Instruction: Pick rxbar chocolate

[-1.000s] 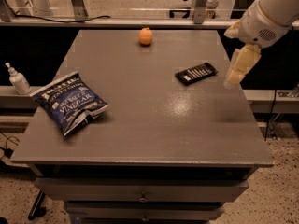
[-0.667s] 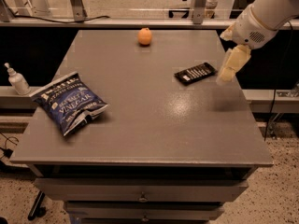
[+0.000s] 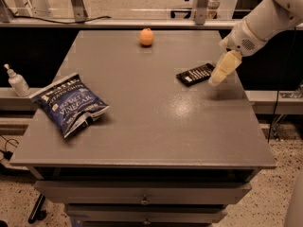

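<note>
The rxbar chocolate (image 3: 195, 74) is a small flat black wrapper with white text. It lies on the grey table (image 3: 151, 122) near the right edge, towards the back. My gripper (image 3: 223, 70) hangs from the white arm coming in from the upper right. Its pale fingers point down and left, just right of the bar's right end and slightly above the tabletop. The gripper holds nothing.
A blue vinegar chip bag (image 3: 71, 103) lies at the table's left. An orange (image 3: 146, 37) sits at the back centre. A white pump bottle (image 3: 17, 81) stands off the table's left side. Drawers (image 3: 142, 197) front the table below.
The gripper has moved left and a little toward the back, closing in on the bar's right end. The bar, bag and orange have not moved.
</note>
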Controlling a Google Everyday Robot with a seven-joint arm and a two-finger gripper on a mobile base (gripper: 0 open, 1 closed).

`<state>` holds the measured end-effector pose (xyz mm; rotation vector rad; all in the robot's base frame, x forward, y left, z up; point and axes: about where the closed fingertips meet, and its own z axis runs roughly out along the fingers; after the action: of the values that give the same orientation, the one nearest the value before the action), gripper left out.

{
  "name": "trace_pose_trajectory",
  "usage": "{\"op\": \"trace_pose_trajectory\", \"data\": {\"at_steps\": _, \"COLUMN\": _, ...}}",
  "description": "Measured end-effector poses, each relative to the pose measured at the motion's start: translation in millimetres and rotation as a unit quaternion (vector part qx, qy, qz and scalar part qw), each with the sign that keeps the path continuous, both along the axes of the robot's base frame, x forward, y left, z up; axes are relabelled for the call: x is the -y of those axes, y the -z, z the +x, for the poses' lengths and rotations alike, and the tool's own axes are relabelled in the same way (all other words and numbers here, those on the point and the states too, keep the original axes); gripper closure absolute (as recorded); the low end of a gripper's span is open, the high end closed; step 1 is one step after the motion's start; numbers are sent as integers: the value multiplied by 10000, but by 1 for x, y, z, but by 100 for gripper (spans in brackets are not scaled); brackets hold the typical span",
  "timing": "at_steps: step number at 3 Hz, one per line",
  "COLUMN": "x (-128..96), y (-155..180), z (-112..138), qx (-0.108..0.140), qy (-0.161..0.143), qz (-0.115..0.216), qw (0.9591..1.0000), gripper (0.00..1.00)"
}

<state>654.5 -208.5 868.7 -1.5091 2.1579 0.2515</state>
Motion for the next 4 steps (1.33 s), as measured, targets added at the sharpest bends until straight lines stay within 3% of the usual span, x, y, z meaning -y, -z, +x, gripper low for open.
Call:
{"op": "trace_pose_trajectory", "data": {"at_steps": 3, "x": -8, "y": 30, "z": 28, "qx": -124, "qy": 328, "qz": 453, "qw": 9984, "gripper": 4}}
{"op": "trace_pose_trajectory", "data": {"at_steps": 4, "x": -11, "y": 38, "z": 26, "qx": -198, "qy": 364, "qz": 509, "qw": 9978, "gripper": 20}}
